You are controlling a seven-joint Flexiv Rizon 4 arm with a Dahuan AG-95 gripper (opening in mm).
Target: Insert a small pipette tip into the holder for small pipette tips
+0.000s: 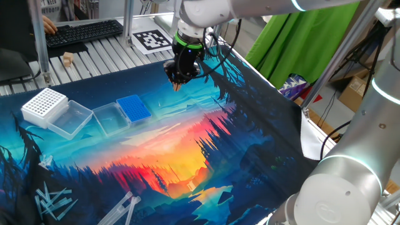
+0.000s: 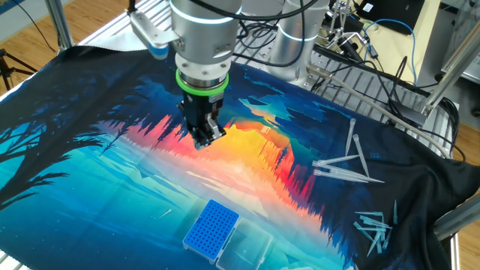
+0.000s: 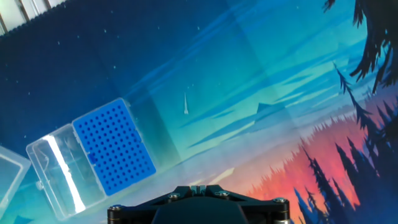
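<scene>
In the hand view, going from left to right, the clear hinged lid (image 3: 53, 168) lies open at the lower left, and touching it on the right is the blue holder (image 3: 113, 146) with its fine grid of holes. Further right, near the middle of the frame and apart from the holder, the small pipette tip (image 3: 185, 103) lies alone on the printed cloth of the surface (image 3: 292, 74). Its long axis runs nearly up and down the frame, tilted only slightly. The pincer's housing fills the bottom edge, so the tip lies above it in the frame, a little left of its centre line. In one fixed view the pincer (image 1: 178, 82) hangs over the surface at upper centre, pointing straight down, fingers pressed together with nothing between them. The coming move, as I judge it, must carry the pincer over the tip and spread the fingers across its narrow width.
</scene>
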